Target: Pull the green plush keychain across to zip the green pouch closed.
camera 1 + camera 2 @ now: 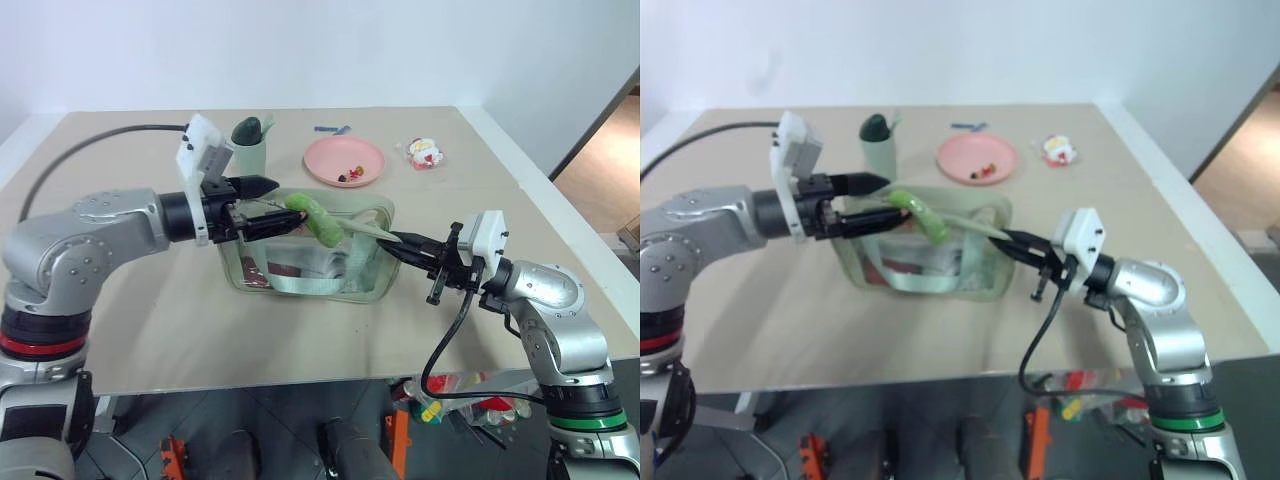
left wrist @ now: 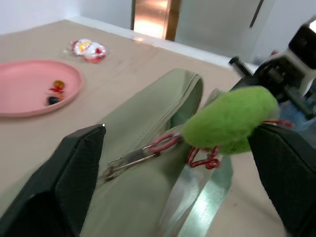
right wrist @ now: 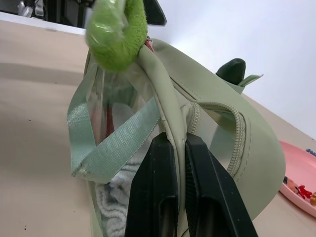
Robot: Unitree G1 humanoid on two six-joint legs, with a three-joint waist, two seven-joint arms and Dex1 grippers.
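**Left tool spread at the keychain, right tool pinching the pouch**

I see the counter (image 1: 150, 330), a broad tan sheet, carrying everything. Near its middle sits the green pouch (image 1: 300, 262), a boxy sage bag with clear plastic sides, towel-like cloth showing inside and a sage strap (image 3: 106, 143) hanging down its side. In the left wrist view its zip still gapes open along the top beyond the slider, which sits close to my left tool.

My right tool (image 1: 398, 240) comes in level from the right, its two black fingers (image 3: 153, 197) pressed together on a fold of the pouch's sage edge at that end. My left tool (image 1: 262, 202) reaches in from the other side with its fingers spread wide, holding nothing.

Behind the pouch stands a sage-green cup (image 1: 249, 148) with a dark object in it, and beside that a pink plate (image 1: 344, 160) with a few small bits.

The green plush keychain (image 2: 232, 118) sits over the pouch's top at the left tool's end, between the spread fingers, hooked by pink loops to the metal zip pull. I cannot tell whether either finger touches it.

A small red-and-white packet (image 1: 425, 153) lies right of the plate.
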